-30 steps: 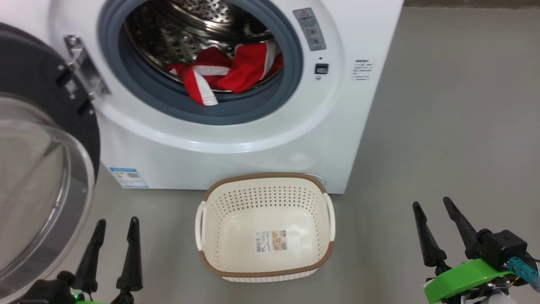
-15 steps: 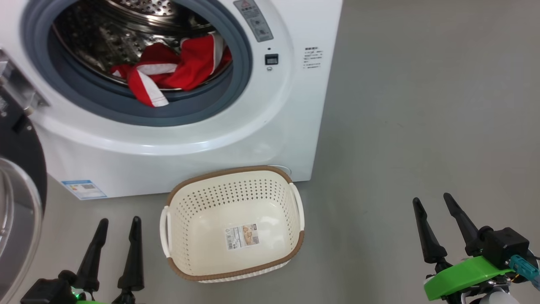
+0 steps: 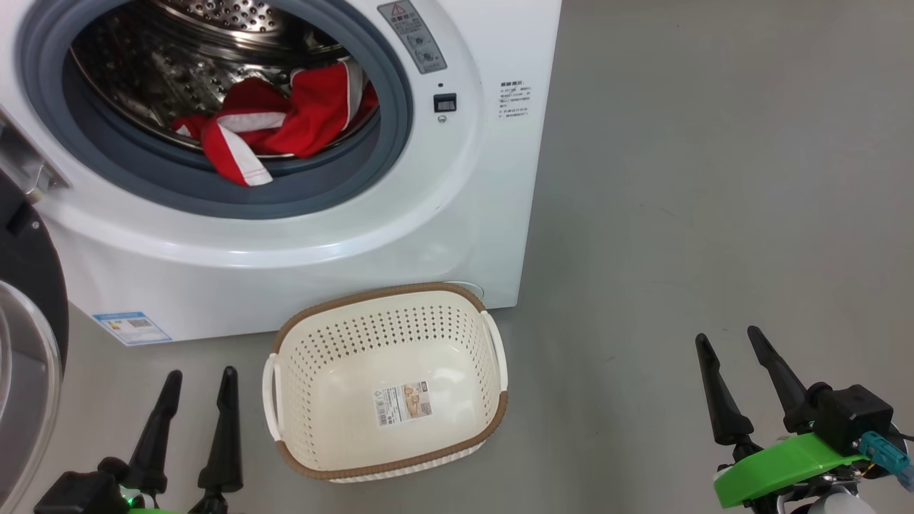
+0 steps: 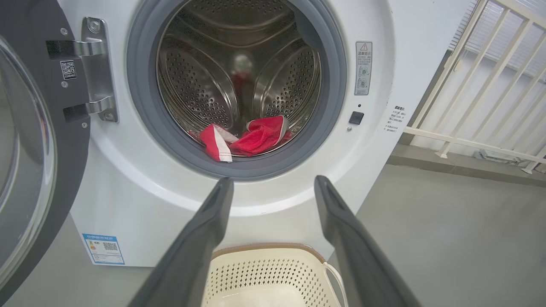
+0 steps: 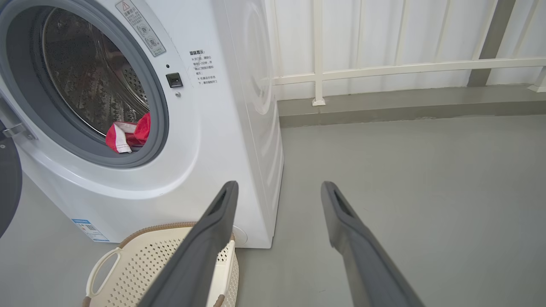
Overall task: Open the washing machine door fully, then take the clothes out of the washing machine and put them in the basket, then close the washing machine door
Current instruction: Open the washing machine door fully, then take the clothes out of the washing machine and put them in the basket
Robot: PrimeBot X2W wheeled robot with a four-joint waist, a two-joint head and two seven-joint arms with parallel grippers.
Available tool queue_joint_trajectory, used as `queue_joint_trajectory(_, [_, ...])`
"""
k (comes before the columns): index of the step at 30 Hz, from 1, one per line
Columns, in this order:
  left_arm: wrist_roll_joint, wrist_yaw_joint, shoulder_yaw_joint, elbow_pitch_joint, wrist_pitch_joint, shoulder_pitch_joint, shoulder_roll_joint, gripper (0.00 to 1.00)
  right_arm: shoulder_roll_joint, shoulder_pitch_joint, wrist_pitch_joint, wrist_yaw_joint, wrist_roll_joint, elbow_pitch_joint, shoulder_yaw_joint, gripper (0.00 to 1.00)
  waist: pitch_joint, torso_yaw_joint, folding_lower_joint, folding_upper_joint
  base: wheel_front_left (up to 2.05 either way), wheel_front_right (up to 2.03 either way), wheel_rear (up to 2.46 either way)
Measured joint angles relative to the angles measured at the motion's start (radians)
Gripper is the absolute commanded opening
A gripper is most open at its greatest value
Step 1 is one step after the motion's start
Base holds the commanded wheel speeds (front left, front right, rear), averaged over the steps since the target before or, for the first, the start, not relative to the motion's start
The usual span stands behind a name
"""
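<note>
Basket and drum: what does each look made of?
Basket: probably moulded plastic, cream and fairly matte, with neat rows of punched holes. Its brown rim looks woven but is likely plastic too. Drum: polished metal, likely steel, going by its mirror-like reflections and fine perforations.

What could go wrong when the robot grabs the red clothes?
1. The red garment hangs over the grey gasket; it might snag there, or slip onto the floor instead of the basket.
2. The door stands open close beside the left end effector, so that arm may bump it when reaching in.
</note>
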Motion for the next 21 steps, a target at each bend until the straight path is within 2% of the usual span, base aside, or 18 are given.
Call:
queue_joint_trajectory(12, [0.000, 0.000, -0.001, -0.007, 0.000, 0.000, 0.003, 1.00, 0.001, 0.000, 0.000, 0.000, 0.000, -0.001, -0.001, 1.00, -0.002, 0.003, 0.0000, 0.0000, 0.10, -0.10, 0.00])
queue_joint_trajectory(21, [0.000, 0.000, -0.004, -0.008, 0.000, 0.000, 0.011, 1.00, 0.003, 0.000, 0.000, 0.000, -0.003, -0.001, 0.001, 1.00, 0.003, 0.002, -0.0001, 0.0000, 1.06, -1.06, 0.00])
